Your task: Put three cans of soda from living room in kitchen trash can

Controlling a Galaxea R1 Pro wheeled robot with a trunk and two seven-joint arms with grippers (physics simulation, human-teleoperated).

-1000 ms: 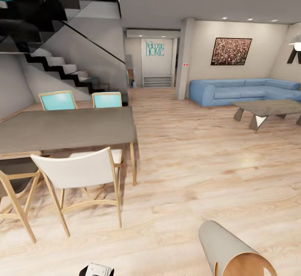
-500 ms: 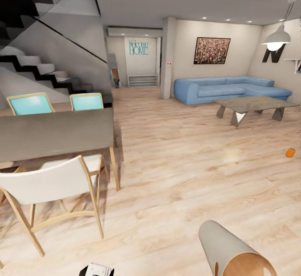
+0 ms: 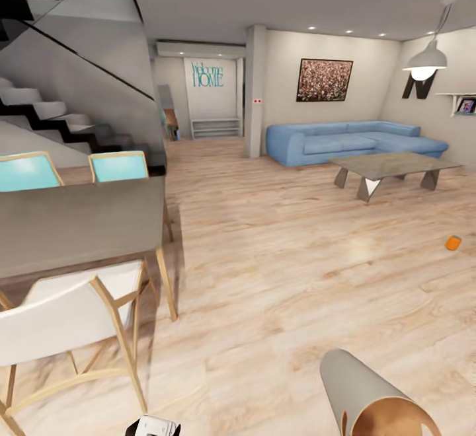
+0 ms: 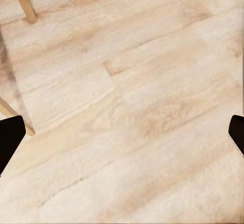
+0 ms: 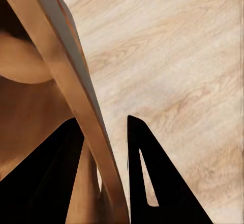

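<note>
A small orange cylindrical can of soda (image 3: pixel 453 243) lies on the warm wood-plank floor (image 3: pixel 297 257) of the living room, well out in the open at the right side of the head view, nearer the robot than the grey glass-topped coffee table (image 3: pixel 390 166) and the blue corner sofa (image 3: pixel 350 142) behind it; at this distance it reads only as an orange stub, its top and band too small to make out. The round cylindrical tash can (image 3: pixel 370 396), pale grey outside and brown wood-toned inside, sits tilted at the bottom right of the head view with its open mouth turned toward the camera. In the right wrist view the right gripper (image 5: pixel 109 173) pinches the bin's thin wall (image 5: pixel 76 81), one dark finger inside against the brown lining and the other outside. The left gripper (image 4: pixel 122 132) hangs over bare floor with its two dark fingertips (image 4: pixel 10 137) spread far apart and nothing between them. To the left stand a dark grey dining table (image 3: pixel 73 224), a white wood-framed chair (image 3: pixel 59 324) and two turquoise chairs (image 3: pixel 119 166), with a black-and-white staircase (image 3: pixel 59 119) beyond.
</note>
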